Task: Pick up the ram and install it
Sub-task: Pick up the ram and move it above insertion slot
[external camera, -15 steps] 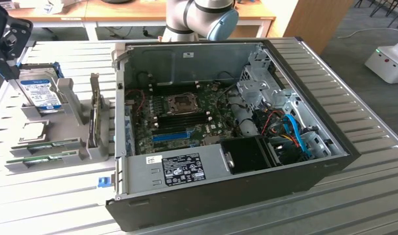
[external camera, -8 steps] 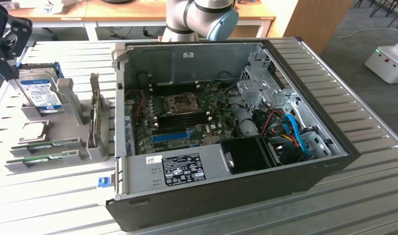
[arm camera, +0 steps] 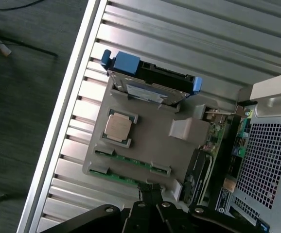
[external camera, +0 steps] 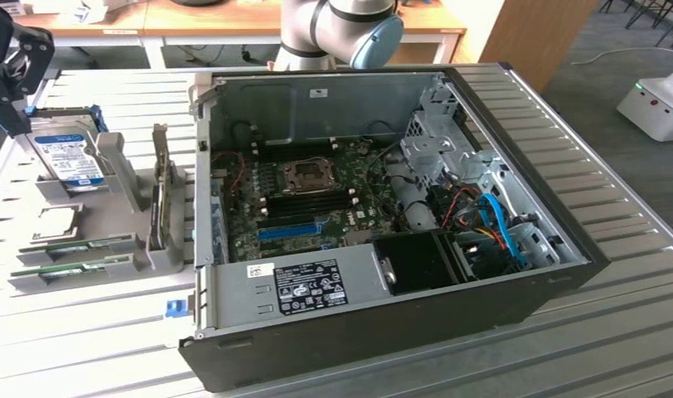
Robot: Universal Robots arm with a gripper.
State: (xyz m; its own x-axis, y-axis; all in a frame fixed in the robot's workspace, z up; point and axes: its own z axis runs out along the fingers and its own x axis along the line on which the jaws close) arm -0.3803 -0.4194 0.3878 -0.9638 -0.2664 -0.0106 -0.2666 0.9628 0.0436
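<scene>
My hand [arm camera: 150, 190] is hovering, pinched shut and holding nothing, just over the grey holder [arm camera: 150, 141] on the tabletop [arm camera: 189, 43]. The ram [arm camera: 131, 159] is lying there unpicked, and the open computer case [external camera: 425, 207] is awaiting it.

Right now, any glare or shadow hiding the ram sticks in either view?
Exterior view: even light, the ram sticks in the grey tray read fine, no glare; the case is dim at its fan corner. Wrist view: sheen on the table slats, none on the sticks; the claw is a dark silhouette.
</scene>
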